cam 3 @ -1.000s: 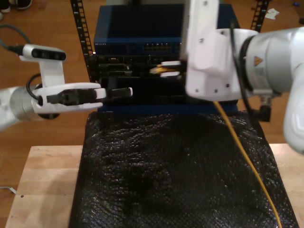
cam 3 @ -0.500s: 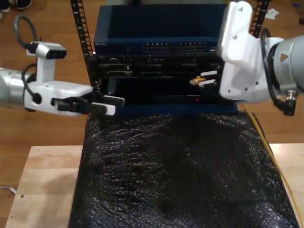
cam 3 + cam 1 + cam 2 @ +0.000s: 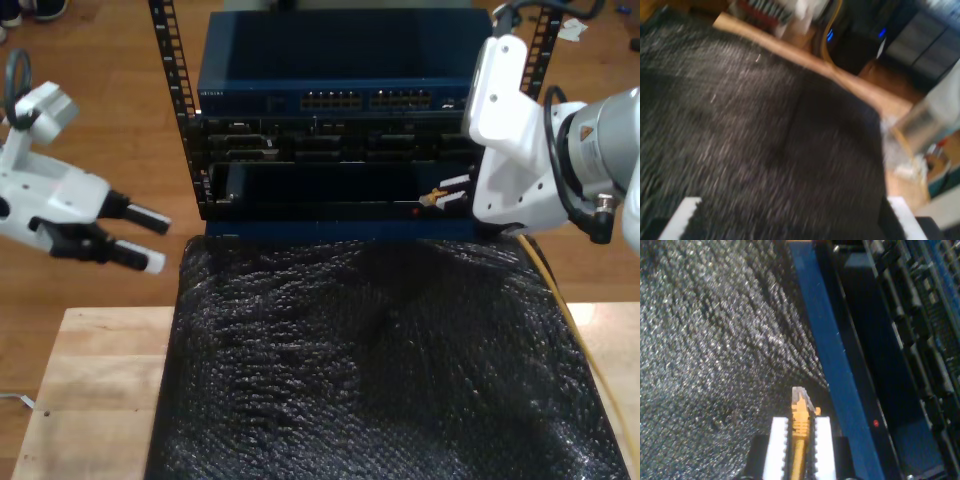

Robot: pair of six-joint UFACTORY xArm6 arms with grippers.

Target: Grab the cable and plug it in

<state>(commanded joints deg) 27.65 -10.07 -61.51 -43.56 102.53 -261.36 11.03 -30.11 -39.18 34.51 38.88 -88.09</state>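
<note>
while my second claw (image 3: 801,440) pinches the cable (image 3: 799,422) plug-first near the rack (image 3: 330,100) past the desk's far edge, my first claw (image 3: 135,238) idles spread; next: align plug with a port.

Lab, network rack (image 3: 330,110), wooden workbench (image 3: 90,390)

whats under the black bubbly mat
The black mat lies on a wooden table, bare wood showing at both of the exterior view's sides. The wood beneath the mat is covered.
</note>
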